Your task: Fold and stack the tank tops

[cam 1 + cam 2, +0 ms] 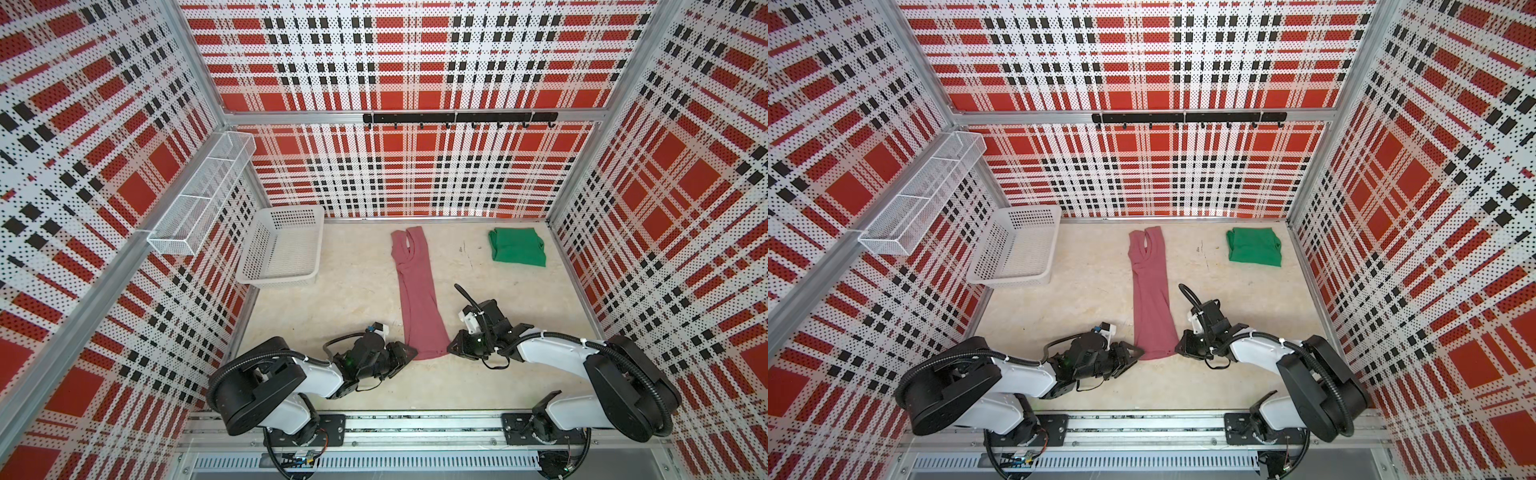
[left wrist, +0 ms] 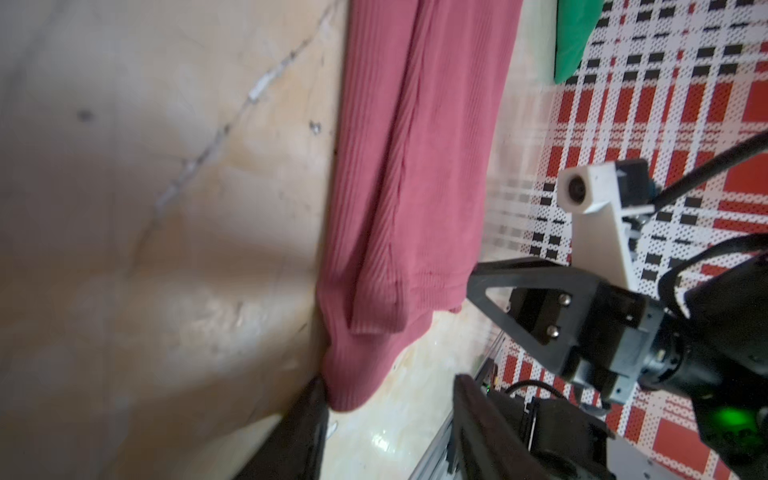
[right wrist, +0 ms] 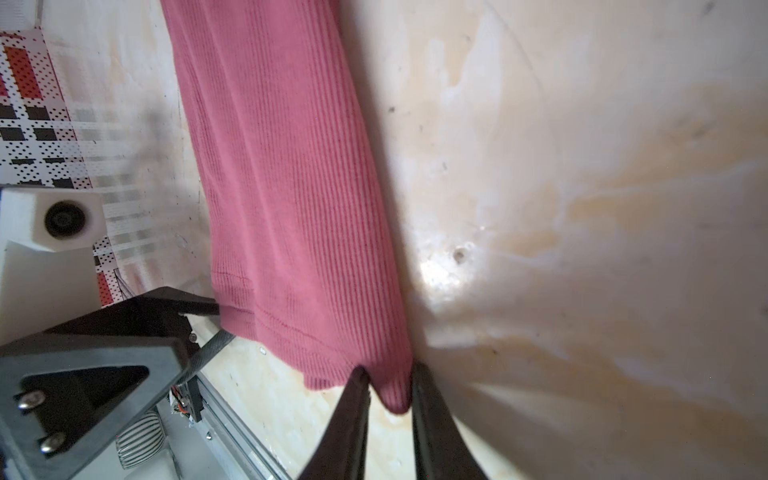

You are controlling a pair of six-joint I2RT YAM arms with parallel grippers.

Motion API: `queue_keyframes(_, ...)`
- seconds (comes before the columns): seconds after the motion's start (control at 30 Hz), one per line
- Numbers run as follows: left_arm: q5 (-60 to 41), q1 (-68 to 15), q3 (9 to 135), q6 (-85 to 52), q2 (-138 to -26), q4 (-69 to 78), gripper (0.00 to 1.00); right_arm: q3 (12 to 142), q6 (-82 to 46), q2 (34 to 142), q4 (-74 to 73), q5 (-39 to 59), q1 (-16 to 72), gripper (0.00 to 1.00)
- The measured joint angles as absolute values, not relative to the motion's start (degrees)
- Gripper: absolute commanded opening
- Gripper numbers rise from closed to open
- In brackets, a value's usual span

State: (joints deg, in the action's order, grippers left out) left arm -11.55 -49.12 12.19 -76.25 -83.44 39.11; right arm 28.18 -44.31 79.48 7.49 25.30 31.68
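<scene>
Wire shelf (image 1: 199, 195) was fixed to the left wall, above the table (image 1: 353, 291). White basket (image 1: 274, 282) stood in the far left corner, close against the wall. Bare surface lay between the basket and the pink tank top (image 1: 417, 299), and more between that garment and the green tank top (image 1: 517, 247).

Left gripper (image 2: 390, 390) sat at the near left hem corner. Its jaws stood well apart, and one finger (image 2: 316, 399) touched the cloth edge without clamping it.

The pink tank top lay mid-table as a narrow strip. Its long axis ran from near to far, with the hem toward the robot and the straps toward the back wall.

Right gripper (image 3: 388, 390) sat at the near right hem corner. Its jaws were narrow and stood part open around the corner, not yet pinching it.

The green tank top lay folded into a compact block at the far right. It was near the right wall and well apart from the pink one.
</scene>
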Motion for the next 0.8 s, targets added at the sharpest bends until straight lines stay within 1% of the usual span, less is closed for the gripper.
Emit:
queue_keyframes(0.07,-10.7,-48.9,12.2,-76.5,-83.4,39.4,0.59,28.2,-44.4,79.5,7.2,25.5,31.7,0.26)
queue_keyframes(0.13,-9.8,-48.6,12.2,-76.6,-83.4,39.4,0.54,28.2,-44.4,79.8,6.7,25.7,31.7,0.25)
queue_keyframes(0.23,-8.7,-48.2,12.2,-76.6,-84.1,39.3,0.39,28.2,-44.4,80.4,6.1,26.0,31.7,0.22)
queue_keyframes(0.3,-8.2,-47.9,12.5,-76.4,-85.1,39.1,0.28,28.2,-44.4,80.6,5.8,26.1,31.7,0.15)
queue_keyframes(0.4,-7.8,-47.9,12.9,-76.2,-86.2,38.7,0.15,28.2,-44.5,80.7,5.8,26.1,31.7,0.08)
queue_keyframes(0.5,-7.4,-47.9,13.0,-75.9,-86.6,37.9,0.03,28.2,-44.1,80.6,6.1,26.1,31.7,0.05)
queue_keyframes(0.53,-7.5,-47.9,13.0,-75.6,-86.6,37.9,0.00,28.2,-44.1,80.6,6.3,26.0,31.8,0.04)
queue_keyframes(0.7,-7.6,-48.3,12.9,-75.4,-86.2,37.7,0.00,28.2,-43.0,79.0,8.0,25.1,32.8,0.01)
queue_keyframes(0.8,-7.2,-49.7,11.4,-75.9,-83.6,36.3,0.00,28.2,-42.5,76.7,10.1,24.1,34.5,0.00)
